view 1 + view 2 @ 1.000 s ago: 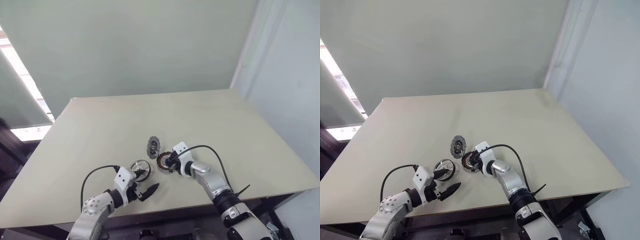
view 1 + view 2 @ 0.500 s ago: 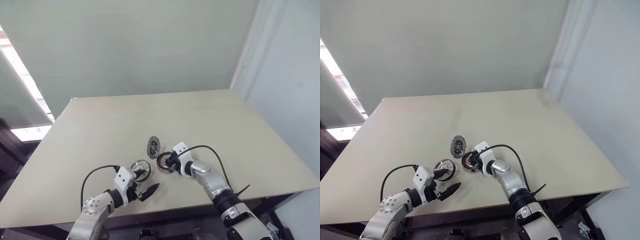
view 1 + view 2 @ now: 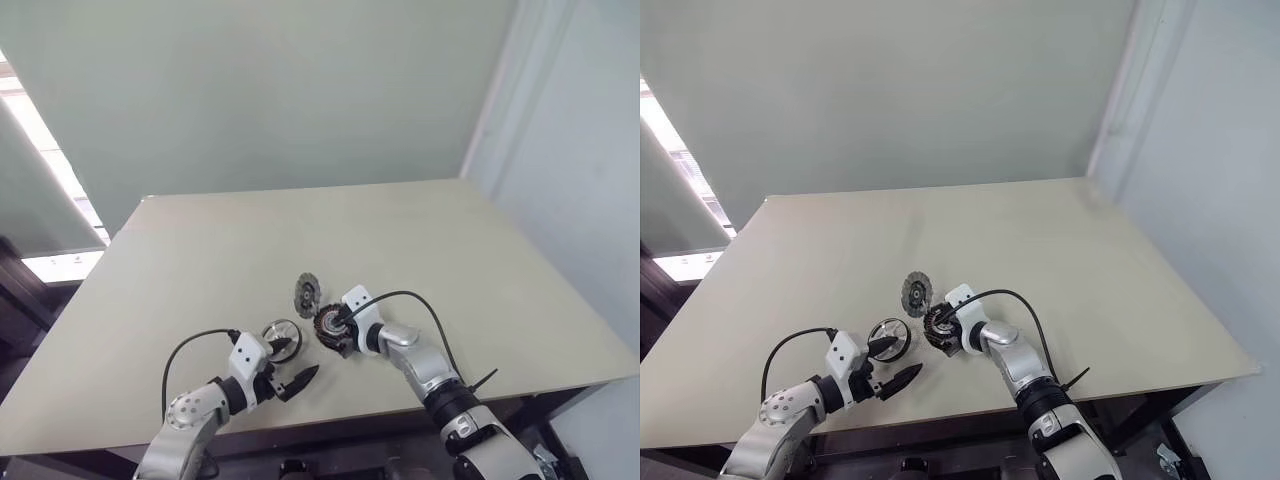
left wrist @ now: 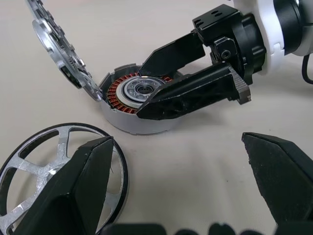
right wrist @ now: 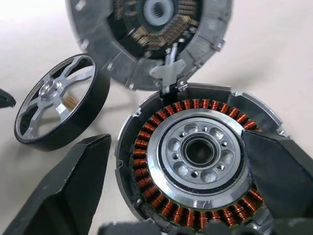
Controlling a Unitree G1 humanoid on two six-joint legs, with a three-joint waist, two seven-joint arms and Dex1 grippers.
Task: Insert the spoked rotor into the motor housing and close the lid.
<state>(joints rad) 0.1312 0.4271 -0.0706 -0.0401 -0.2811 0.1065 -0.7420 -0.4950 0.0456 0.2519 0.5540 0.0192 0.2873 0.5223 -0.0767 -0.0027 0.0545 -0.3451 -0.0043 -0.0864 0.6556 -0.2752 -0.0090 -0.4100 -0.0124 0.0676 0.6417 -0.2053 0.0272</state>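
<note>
Beige tabletop [image 3: 420,250] under a pale green wall carries all the parts. Left gripper [image 3: 293,363] has its two black fingers spread wide apart and empty, and the spoked rotor [image 4: 54,171] lies flat just beyond one fingertip. Next comes the motor housing [image 5: 198,161], copper windings showing, sitting between the fingers of the right gripper [image 3: 338,331], which stand apart on either side of it. Hinged up from the housing's far edge, beyond those jaws, stands the lid [image 5: 146,34].
</note>
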